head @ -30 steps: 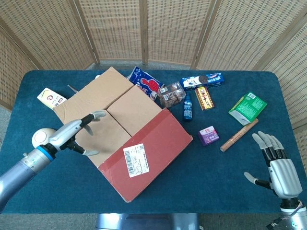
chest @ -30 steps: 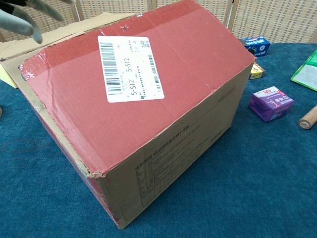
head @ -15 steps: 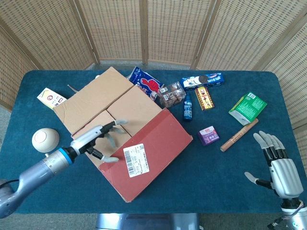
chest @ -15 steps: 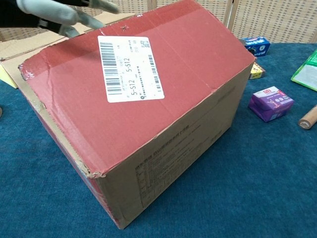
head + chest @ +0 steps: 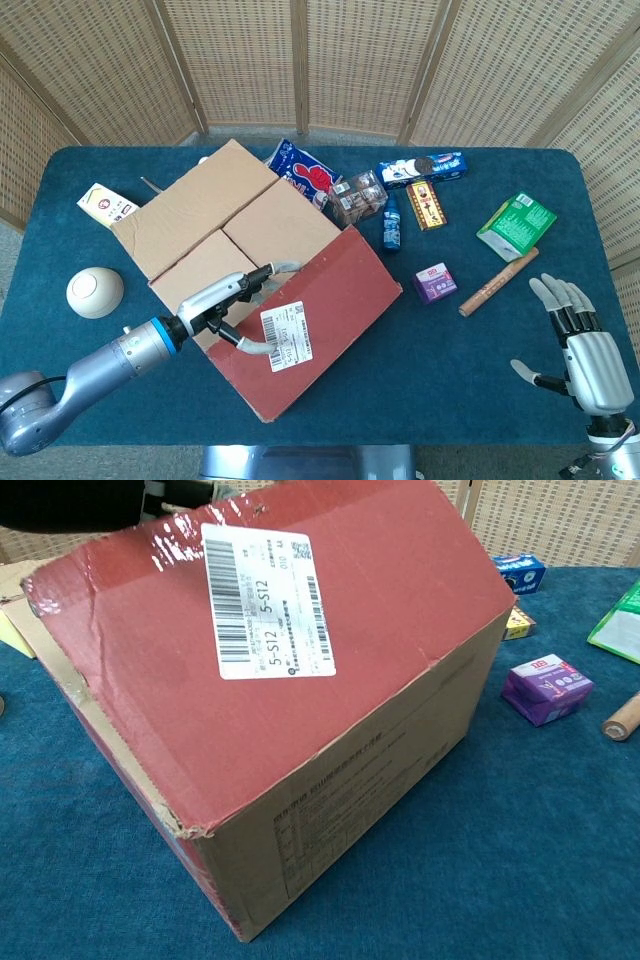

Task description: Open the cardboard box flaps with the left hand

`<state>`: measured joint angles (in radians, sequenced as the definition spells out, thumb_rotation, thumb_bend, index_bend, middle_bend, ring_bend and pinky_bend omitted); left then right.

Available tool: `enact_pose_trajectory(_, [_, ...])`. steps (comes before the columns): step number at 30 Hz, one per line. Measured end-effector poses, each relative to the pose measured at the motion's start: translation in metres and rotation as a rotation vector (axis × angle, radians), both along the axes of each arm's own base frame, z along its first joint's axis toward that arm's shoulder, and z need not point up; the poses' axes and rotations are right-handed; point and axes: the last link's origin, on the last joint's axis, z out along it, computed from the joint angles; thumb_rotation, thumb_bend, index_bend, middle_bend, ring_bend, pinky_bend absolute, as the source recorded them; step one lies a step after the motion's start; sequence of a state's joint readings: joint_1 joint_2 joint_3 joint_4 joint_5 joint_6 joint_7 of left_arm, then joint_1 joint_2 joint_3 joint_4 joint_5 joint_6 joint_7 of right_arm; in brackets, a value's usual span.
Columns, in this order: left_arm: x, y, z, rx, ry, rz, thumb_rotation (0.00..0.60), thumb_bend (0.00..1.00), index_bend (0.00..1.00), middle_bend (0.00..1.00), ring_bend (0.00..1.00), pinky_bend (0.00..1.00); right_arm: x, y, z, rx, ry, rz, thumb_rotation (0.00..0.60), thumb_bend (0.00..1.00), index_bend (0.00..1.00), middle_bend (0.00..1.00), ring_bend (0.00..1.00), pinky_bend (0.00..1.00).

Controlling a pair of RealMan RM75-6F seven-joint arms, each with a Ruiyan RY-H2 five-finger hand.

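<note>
left hand (image 5: 235, 305) gripping edge of red flap (image 5: 325, 320) on cardboard box (image 5: 215, 225); right hand (image 5: 578, 335) idling, fingers spread, holding nothing.

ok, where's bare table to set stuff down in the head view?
Free: front right, between the cardboard box, purple packet and right hand; also the front-left corner below the white ball. Crowded: behind the box, snacks around the small bottle.
</note>
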<state>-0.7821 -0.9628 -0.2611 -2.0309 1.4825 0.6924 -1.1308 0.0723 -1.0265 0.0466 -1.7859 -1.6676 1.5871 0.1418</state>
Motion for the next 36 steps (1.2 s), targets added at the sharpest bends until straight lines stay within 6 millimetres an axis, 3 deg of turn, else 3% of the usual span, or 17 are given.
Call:
enact_pose_trajectory(9, [0.028,-0.006,0.001,-0.001,-0.101,-0.051,0.600,0.24,0.06,0.05,0.24,0.46,0.001,0.001,-0.001,0.003,0.002,0.004,0.600,0.00,0.00,0.00,0.00,0.00])
enact_pose_trajectory(19, [0.064,-0.011,-0.019,-0.050,-0.139,-0.107,0.600,0.24,0.06,0.05,0.23,0.46,0.002,0.002,0.000,0.004,-0.002,0.009,0.600,0.00,0.00,0.00,0.00,0.00])
enact_pose_trajectory(36, [0.093,-0.020,-0.047,-0.120,-0.117,-0.149,0.600,0.24,0.06,0.04,0.23,0.45,-0.002,0.000,0.005,0.004,-0.026,0.001,0.600,0.00,0.00,0.00,0.00,0.00])
